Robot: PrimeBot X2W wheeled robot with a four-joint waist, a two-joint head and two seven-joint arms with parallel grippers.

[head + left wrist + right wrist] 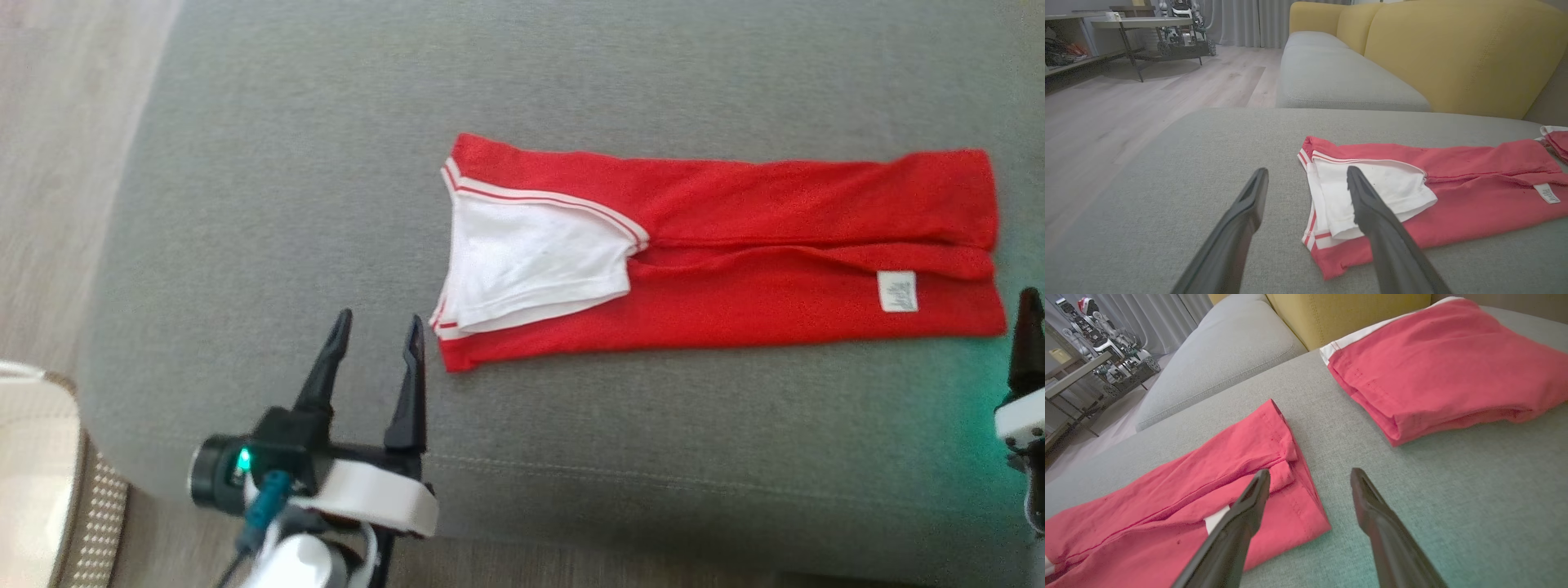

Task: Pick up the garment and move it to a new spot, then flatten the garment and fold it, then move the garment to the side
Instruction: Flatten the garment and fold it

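A red garment [735, 245] with white sleeves and red-striped white trim lies folded into a long strip across the grey cushion [286, 163]; a white label sits near its right end. My left gripper [380, 327] stands open just off the strip's near left corner, holding nothing. In the left wrist view the garment [1453, 192] lies ahead and to the right of the left gripper [1306, 177]. My right gripper [1309, 477] is open over the strip's right end [1216, 473], empty; in the head view one right fingertip [1030, 310] shows at the right edge.
A second folded red garment [1437, 363] lies further along the cushion by the yellow backrest [1453, 53]. Wooden floor [57, 163] runs along the cushion's left edge, with a pale object [33, 474] at the lower left. A table and other robots [1180, 28] stand far off.
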